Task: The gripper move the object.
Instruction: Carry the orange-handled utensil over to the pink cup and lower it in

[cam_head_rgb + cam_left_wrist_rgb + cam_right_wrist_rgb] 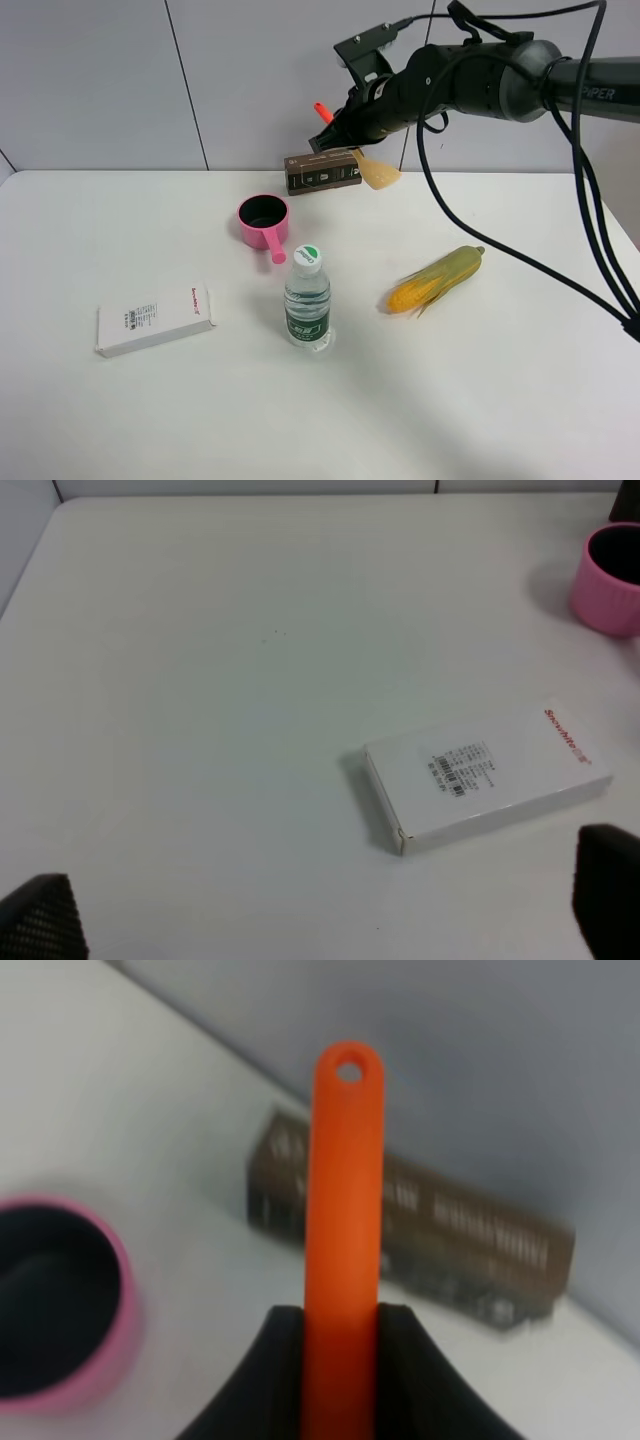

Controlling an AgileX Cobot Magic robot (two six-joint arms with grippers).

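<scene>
White tabletop (500, 400) carries a white box (155, 318), brown box (322, 172), corn (437, 280), bottle (307, 300) and pink pan (264, 220). Right pincer (340, 125) is raised at the back, clamped tight on the orange handle of the spatula (375, 172). The spatula is tilted, handle end up, with the tan blade low by the brown box's right end; contact cannot be told. Left pincer (325, 910) is near the white box, fingers wide apart, holding nothing.

Spatula (377, 174): tan blade, orange handle, held tilted in the air over the tabletop's (500, 400) far edge, blade lowest. Black right gripper (343, 128) clamps the handle.
</scene>
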